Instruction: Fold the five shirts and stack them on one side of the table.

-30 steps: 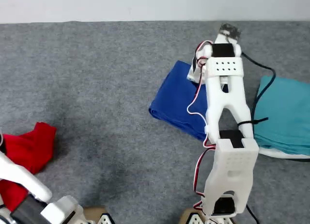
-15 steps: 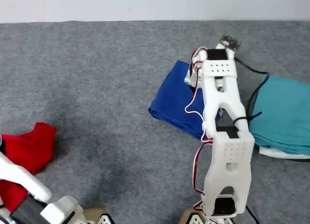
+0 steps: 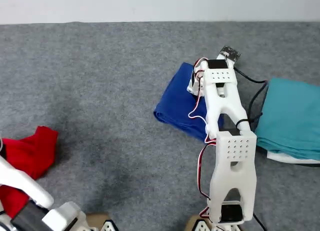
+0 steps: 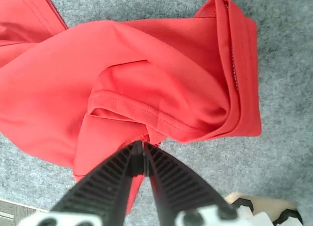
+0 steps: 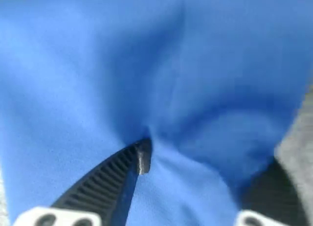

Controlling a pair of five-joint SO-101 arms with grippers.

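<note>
A blue shirt (image 3: 179, 103) lies folded right of the table's middle. My right gripper (image 3: 202, 79) is down on its far right part. In the right wrist view blue cloth (image 5: 98, 74) surrounds the gripper (image 5: 203, 169), which is open; one fingertip (image 5: 142, 157) presses a pucker into the cloth. A teal shirt (image 3: 292, 116) lies folded on a white one (image 3: 285, 158) at the right edge. A crumpled red shirt (image 3: 31, 153) lies at the left. My left gripper (image 4: 143, 151) is shut, its tips hanging empty above the red shirt (image 4: 146, 79).
Grey carpet-like cloth (image 3: 100, 81) covers the whole table, bare between the red and blue shirts. The left arm (image 3: 30, 193) crosses the near left corner. The right arm's cables (image 3: 255, 98) hang beside the teal shirt.
The right arm's wrist has come down onto the blue shirt. The shirts and the left arm have stayed in place.
</note>
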